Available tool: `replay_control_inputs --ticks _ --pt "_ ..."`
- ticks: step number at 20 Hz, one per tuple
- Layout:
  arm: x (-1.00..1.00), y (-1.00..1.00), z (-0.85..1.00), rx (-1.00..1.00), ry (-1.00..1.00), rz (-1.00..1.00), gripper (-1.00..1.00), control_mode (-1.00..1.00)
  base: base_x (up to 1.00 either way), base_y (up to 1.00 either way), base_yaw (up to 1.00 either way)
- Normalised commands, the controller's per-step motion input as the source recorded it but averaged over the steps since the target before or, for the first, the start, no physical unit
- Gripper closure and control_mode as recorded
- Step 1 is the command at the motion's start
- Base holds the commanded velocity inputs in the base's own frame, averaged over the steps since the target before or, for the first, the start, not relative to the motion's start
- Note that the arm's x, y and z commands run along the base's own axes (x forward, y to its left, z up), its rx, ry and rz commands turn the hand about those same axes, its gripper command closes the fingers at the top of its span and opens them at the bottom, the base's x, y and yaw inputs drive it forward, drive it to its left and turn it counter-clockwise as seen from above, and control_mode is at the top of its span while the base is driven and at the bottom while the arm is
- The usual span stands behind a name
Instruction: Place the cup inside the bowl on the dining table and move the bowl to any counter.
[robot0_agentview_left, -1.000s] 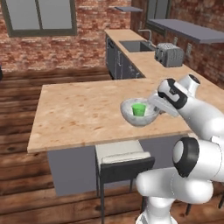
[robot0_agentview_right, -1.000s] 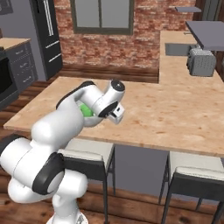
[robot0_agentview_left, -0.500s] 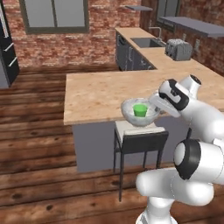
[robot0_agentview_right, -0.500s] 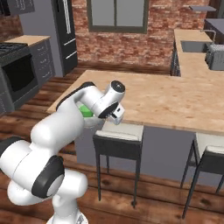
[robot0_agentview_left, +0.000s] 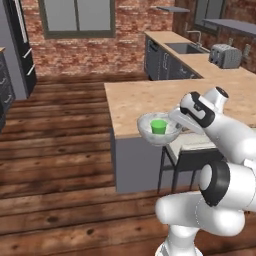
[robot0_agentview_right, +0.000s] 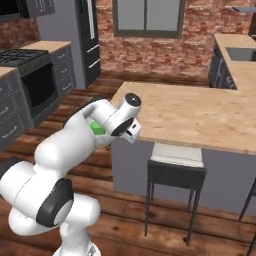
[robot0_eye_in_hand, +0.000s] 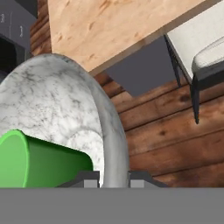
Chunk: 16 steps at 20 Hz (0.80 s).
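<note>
Now the bowl (robot0_agentview_left: 159, 129) is held in the air, clear of the dining table (robot0_agentview_left: 170, 97), just off its near left corner and over the wooden floor (robot0_agentview_left: 60, 165). A second ago it was seen in front of the middle of the tabletop; the whole picture has shifted since, so the base has been driven and the load carried along with it. The cup (robot0_agentview_left: 159, 126) stands inside the bowl, so the first half of the task can be judged done. In the hand view the jaws of the gripper (robot0_eye_in_hand: 113, 178) are seen clamped on the bowl's rim, one finger inside and one outside, with the cup lying close against the inner finger. The bowl is gripped at one side only, so a tilt or slip during travel is a risk. Wall counters are in view: one with a sink (robot0_agentview_left: 186, 48) and a toaster (robot0_agentview_left: 226, 55) beyond the table's far edge, another beside the stove (robot0_agentview_right: 30, 85) on the left of the right base view. The setting down on a counter is still to be done.
</note>
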Motion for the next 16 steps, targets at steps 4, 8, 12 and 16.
replay_control_inputs --ticks 4,8,12,16 --pt "0.00 0.00 0.00 0.00 0.00 0.00 1.00 1.00 -0.01 0.85 0.00" --pt "0.00 0.00 0.00 0.00 0.00 0.00 1.00 1.00 0.00 0.82 0.00" --pt "0.00 0.00 0.00 0.00 0.00 0.00 1.00 1.00 0.00 0.82 0.00" --pt "0.00 0.00 0.00 0.00 0.00 0.00 1.00 1.00 0.00 0.75 0.00"
